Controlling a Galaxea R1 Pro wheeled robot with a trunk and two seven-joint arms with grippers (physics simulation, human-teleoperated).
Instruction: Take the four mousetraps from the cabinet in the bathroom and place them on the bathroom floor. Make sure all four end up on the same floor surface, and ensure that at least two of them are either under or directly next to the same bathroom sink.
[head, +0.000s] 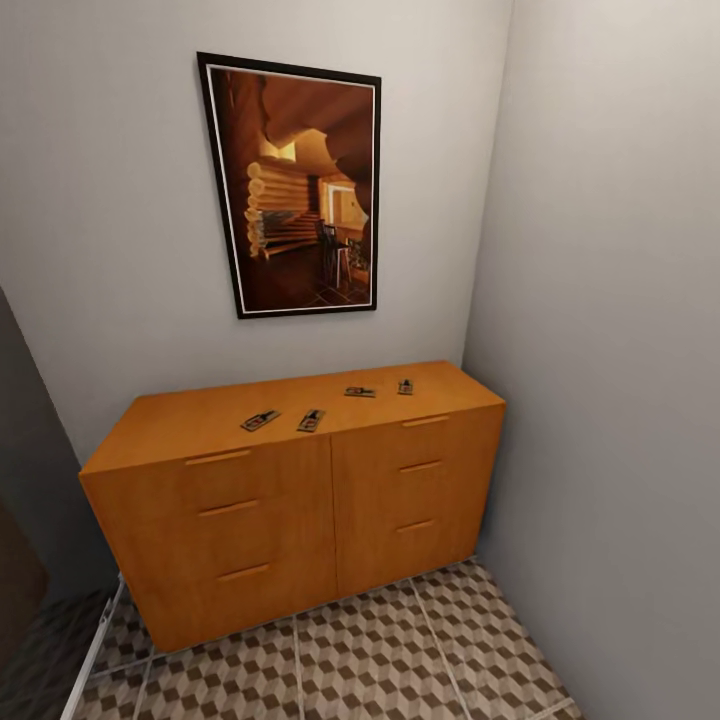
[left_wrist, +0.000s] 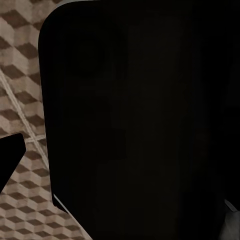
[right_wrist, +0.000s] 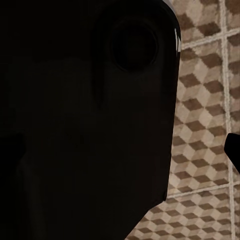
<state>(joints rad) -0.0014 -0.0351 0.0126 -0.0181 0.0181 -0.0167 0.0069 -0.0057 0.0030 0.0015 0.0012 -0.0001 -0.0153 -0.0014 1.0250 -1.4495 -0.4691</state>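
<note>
Mousetraps (head: 311, 420) lie untouched spread over the cabinet (head: 300, 500) top; approach comes next, finger state unclear.

Seen from the head camera, the four mousetraps (head: 260, 421) (head: 311, 420) (head: 360, 392) (head: 405, 386) on top of the cabinet (head: 300, 520) are too small to show any detail of spring or bait. The cabinet's lower left corner sits in shadow beside a dark shape cut off by the picture's edge. In the left wrist view a large black body (left_wrist: 135, 120) hides most of the bathroom floor (left_wrist: 20, 65); in the right wrist view a like black mass (right_wrist: 85, 120) covers the tiles (right_wrist: 205, 125). Whether either gripper's fingers are apart cannot be told.
</note>
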